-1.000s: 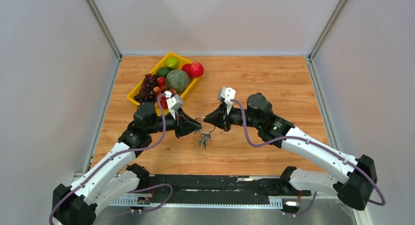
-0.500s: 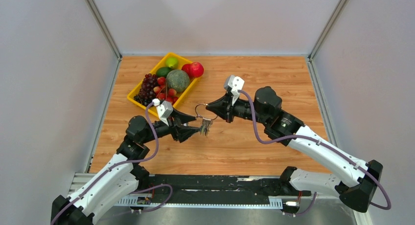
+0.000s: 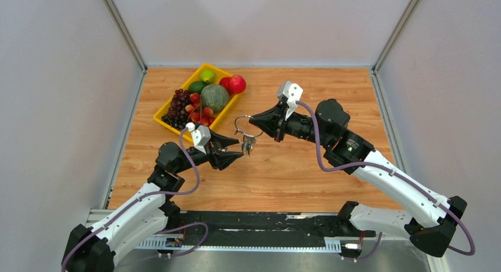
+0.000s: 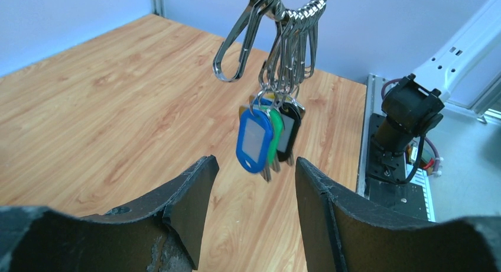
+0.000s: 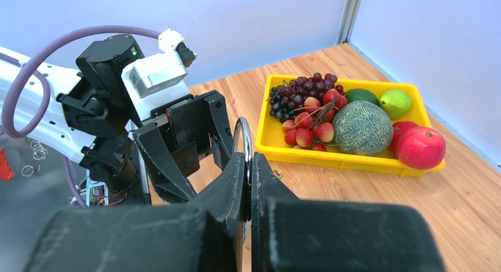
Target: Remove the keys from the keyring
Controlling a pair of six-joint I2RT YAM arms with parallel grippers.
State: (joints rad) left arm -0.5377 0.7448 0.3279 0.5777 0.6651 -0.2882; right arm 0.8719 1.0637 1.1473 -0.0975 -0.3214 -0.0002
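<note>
The keyring (image 3: 248, 125) is clenched in the right gripper (image 3: 254, 119); the keys (image 4: 260, 136) are hung vertically beneath. The released left gripper (image 4: 253, 168) is set just before them.

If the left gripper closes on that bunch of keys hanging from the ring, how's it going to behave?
Probably floppy: the keys dangle on loose clips from the keyring, which is held only by the right gripper, so they'll likely swing and fan apart. The smooth plastic tags may slip between the fingers of the open left gripper.
</note>
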